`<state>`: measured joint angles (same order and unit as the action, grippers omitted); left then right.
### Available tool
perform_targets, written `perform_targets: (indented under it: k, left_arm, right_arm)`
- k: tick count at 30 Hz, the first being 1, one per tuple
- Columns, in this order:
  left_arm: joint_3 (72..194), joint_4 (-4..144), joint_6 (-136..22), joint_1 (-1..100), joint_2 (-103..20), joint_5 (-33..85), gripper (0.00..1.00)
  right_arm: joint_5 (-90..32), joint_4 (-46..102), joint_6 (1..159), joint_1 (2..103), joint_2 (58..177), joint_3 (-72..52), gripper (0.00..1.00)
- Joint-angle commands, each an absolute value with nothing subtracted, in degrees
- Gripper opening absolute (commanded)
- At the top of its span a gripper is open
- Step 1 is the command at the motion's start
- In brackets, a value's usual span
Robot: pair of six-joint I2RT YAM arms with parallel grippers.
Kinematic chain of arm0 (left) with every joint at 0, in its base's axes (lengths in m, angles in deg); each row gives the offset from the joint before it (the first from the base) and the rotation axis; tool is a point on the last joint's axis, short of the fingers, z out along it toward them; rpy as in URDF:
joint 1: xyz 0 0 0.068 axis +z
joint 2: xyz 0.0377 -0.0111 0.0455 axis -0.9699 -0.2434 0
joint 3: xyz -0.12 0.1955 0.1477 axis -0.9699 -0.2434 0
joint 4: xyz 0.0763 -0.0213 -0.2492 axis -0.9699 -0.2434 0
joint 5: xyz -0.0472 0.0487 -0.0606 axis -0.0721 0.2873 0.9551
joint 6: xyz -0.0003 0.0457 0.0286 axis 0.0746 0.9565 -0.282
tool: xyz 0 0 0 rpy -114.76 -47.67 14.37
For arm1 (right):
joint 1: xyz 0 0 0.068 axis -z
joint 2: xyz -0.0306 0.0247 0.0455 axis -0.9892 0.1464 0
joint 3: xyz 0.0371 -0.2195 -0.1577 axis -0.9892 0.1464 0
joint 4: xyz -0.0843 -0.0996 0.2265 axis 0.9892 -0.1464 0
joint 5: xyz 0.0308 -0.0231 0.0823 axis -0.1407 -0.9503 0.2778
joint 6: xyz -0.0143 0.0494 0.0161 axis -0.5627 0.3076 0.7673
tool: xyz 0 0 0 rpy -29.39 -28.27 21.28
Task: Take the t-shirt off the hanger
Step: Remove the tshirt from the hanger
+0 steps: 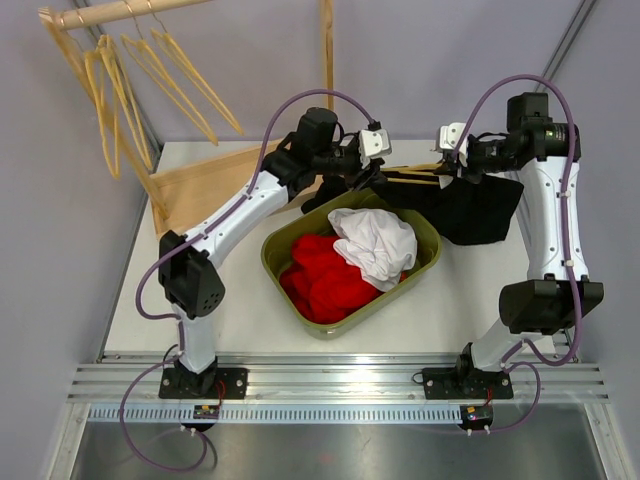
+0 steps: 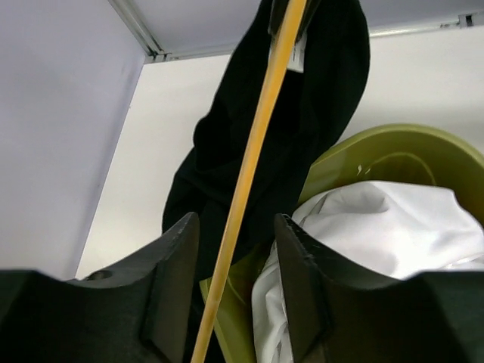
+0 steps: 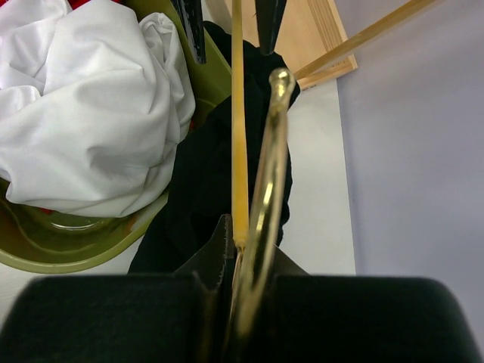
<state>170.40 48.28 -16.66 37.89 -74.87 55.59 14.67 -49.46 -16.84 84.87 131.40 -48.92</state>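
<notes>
Above the far rim of the green bin point(image 1: 268, 252) on the bench point(image 1: 150, 300), the wooden hanger point(image 1: 415, 177) spans between 2 arms, with the black t-shirt point(image 1: 475, 212) hanging from it. The right jaws pinch the hanger beside its brass hook point(image 3: 268, 166). The left jaws stand spread, 1 finger on either side of its bar.

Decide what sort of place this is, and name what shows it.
Probably a robotics lab bench set up for laundry handling: two robot arms bolted to a metal rail, spare wooden hangers on a rack, a green tub of clothes.
</notes>
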Motion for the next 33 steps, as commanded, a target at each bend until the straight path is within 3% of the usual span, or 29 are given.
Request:
perform_targets:
  k: [1,5,6,8,19,29,33]
  left_arm:
    - [173.47,48.28,-14.07,37.42,-75.59,57.49,0.45]
    - [172.51,48.01,-13.45,37.24,-75.5,57.23,0.25]
    - [171.81,48.01,-13.27,37.16,-75.41,56.88,0.1]
    - [171.02,48.8,-13.09,37.07,-74.62,56.0,0.0]
    - [167.76,50.3,-12.92,37.07,-72.86,56.18,0.0]
    - [167.58,54.77,-21.26,38.82,-70.75,56.44,0.0]
    - [166.01,57.06,-25.04,41.9,-69.17,58.28,0.0]
  right_arm:
    - [16.89,-64.8,-17.78,84.48,130.63,-50.98,0.0]
    - [18.03,-64.01,-15.66,84.48,131.6,-52.04,0.0]
    - [18.29,-64.09,-15.49,84.48,131.69,-52.04,0.0]
    - [19.44,-64.18,-15.31,84.48,131.95,-51.78,0.0]
    - [20.05,-62.08,-10.66,84.48,132.92,-53.09,0.01]
    - [19.53,-54.96,-0.46,84.92,133.44,-52.83,0.23]
    - [21.98,-53.72,3.67,87.81,134.85,-54.85,0.43]
